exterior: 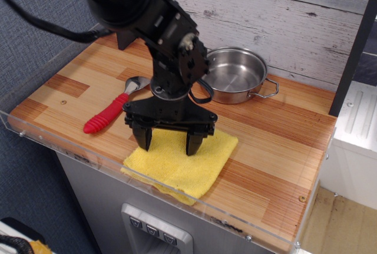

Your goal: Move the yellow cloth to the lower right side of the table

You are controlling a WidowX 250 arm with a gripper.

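The yellow cloth lies flat on the striped wood table, at the front edge, a little left of the middle. My black gripper is open and points straight down over the cloth's back left part. Its two fingertips are at or just above the cloth surface, one near the cloth's left edge and one over its middle. The cloth's back left edge is hidden behind the gripper.
A red-handled metal spoon lies left of the cloth. A steel pan stands at the back, right of the arm. A clear acrylic rim runs along the front and left edges. A dark post stands at the back left.
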